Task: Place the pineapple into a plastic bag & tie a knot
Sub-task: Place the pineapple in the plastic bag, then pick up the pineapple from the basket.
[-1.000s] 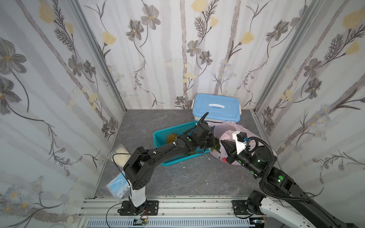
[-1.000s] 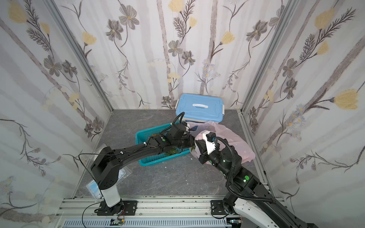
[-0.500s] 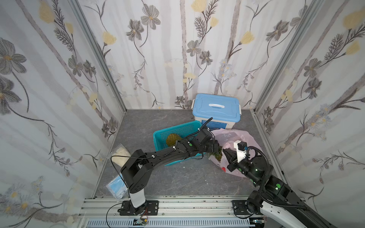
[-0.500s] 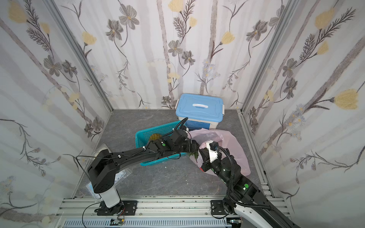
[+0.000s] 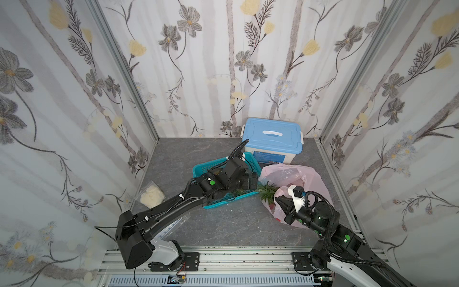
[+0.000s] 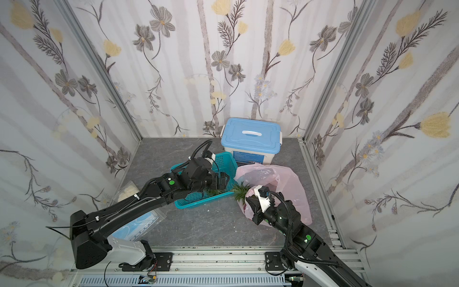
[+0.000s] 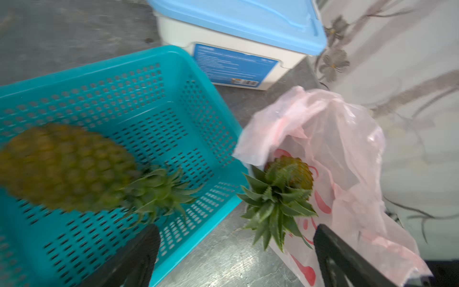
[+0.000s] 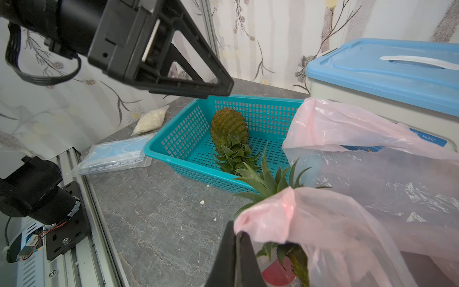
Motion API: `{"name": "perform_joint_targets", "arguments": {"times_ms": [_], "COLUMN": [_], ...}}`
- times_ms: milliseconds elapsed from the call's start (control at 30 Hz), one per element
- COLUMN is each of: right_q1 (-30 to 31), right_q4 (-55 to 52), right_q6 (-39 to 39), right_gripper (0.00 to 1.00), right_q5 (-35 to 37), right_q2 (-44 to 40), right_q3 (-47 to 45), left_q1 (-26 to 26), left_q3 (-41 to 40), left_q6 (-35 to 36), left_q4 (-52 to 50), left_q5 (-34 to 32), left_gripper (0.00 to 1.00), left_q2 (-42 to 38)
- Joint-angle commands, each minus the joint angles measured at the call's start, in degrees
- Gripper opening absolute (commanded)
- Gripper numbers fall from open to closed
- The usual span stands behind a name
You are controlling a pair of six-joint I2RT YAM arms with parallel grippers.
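Left arm (image 5: 173, 206) backed away from the bag mouth to hang over the teal basket (image 5: 198, 171). Left gripper (image 7: 236, 257) stood wide apart and empty, having let go of the fruit within the last second. Plastic bag (image 5: 306, 179) slumped on the table (image 5: 223, 223) just beside the basket, mouth toward it. Pineapple (image 7: 290, 172) lay inside that mouth, crown poking out. Second pineapple (image 8: 228, 126) sat in the basket. Right gripper (image 8: 237, 236) was pinched tight on the bag's near rim. Judged: one pineapple placed, tying not yet begun.
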Motion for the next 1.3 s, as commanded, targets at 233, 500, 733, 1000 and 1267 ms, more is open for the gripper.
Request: {"name": "perform_joint_targets", "arguments": {"times_ms": [233, 500, 733, 1000, 1267], "right_q1": [0.03, 0.04, 0.04, 0.03, 0.02], "right_q4": [0.88, 1.23, 1.74, 1.94, 0.44], "right_q6": [1.69, 2.45, 1.86, 2.64, 4.45], "right_gripper": [0.0, 0.0, 0.0, 0.0, 0.0], "right_q5": [-0.25, 0.29, 0.81, -0.59, 0.89], "right_q2": [-1.64, -2.76, -3.43, -3.52, -4.93], "right_q3": [-0.06, -0.79, -0.91, -1.48, -1.41], "left_q1": [7.04, 7.43, 7.97, 8.06, 8.05], "left_q3": [3.36, 12.75, 13.96, 15.89, 14.76], "left_q6": [-32.09, -38.44, -43.89, -44.81, -44.35], "left_q4": [-22.0, -20.55, -21.27, -16.41, -16.2], "left_q5": [2.71, 3.49, 6.08, 2.42, -2.01], "left_gripper": [1.0, 1.0, 1.0, 1.0, 0.72], "left_q2": [8.17, 22.54, 30.05, 36.64, 38.74]}}
